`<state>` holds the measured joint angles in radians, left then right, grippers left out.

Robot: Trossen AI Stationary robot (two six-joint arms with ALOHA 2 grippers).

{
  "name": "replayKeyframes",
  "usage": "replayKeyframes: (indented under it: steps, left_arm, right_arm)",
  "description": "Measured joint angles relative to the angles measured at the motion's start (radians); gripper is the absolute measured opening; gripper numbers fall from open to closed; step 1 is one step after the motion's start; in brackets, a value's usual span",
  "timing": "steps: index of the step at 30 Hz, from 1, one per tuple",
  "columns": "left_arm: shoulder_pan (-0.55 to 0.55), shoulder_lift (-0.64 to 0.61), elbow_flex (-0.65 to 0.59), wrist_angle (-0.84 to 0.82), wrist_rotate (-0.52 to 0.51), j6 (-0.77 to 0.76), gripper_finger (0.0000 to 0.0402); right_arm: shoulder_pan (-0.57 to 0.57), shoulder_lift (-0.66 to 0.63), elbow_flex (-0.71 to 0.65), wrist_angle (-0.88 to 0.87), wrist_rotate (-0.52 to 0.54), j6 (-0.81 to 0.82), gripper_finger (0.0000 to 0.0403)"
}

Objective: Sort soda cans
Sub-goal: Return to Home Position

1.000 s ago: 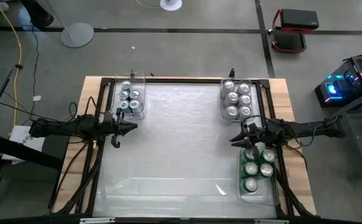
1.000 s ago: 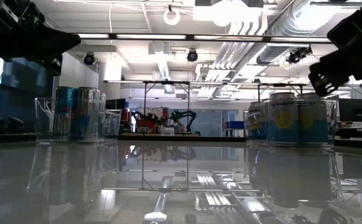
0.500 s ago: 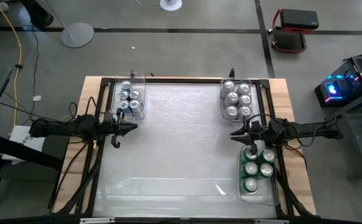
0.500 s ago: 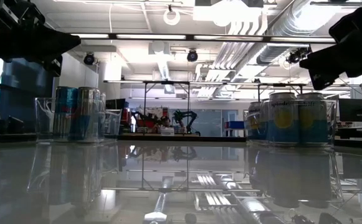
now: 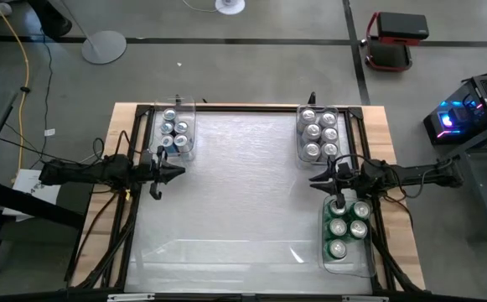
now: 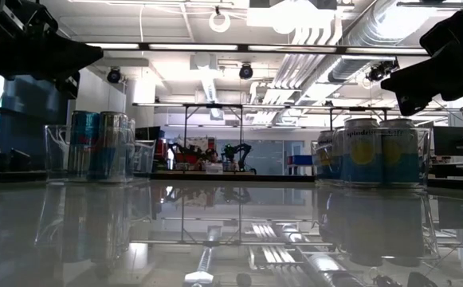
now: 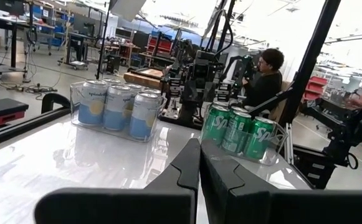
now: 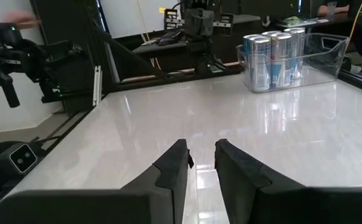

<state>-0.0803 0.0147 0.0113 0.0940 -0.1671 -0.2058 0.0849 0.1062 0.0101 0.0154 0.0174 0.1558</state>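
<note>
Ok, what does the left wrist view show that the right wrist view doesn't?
Only the left wrist: the pale blue cans, the green cans beside them, and a seated person beyond the table. Only the right wrist: the tall blue and silver cans. Both: the glossy white table and that arm's own gripper in front, the left gripper shut, the right gripper slightly open.

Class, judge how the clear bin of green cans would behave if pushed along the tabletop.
The bin probably slides rather than tips: it sits low and long on a glossy tabletop. Its green cans crowd one end, so it might swivel. Loaded, it likely feels heavy.
</note>
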Motion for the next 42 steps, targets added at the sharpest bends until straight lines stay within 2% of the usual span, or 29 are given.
replayKeyframes:
  steps: [6, 12, 19, 33, 42]
  left_arm:
    - [0.000, 0.000, 0.000, 0.000, 0.000, -0.001, 0.0000]
    - [-0.009, -0.011, 0.000, -0.006, -0.001, -0.002, 0.0000]
    - [-0.004, -0.011, 0.000, -0.021, 0.000, -0.002, 0.0000]
    - [0.128, -0.011, 0.000, -0.028, 0.000, -0.002, 0.0000]
    - [0.131, -0.011, 0.000, -0.029, -0.001, -0.001, 0.0000]
  right_arm:
    - [0.005, -0.007, 0.000, 0.000, -0.001, 0.000, 0.0078]
    - [0.044, -0.107, 0.000, 0.007, -0.003, 0.000, 0.0078]
    - [0.068, -0.106, 0.000, 0.018, -0.002, 0.000, 0.0078]
    - [0.104, -0.106, 0.000, 0.009, -0.002, 0.000, 0.0078]
    - [0.103, -0.105, 0.000, 0.002, -0.002, 0.000, 0.0078]
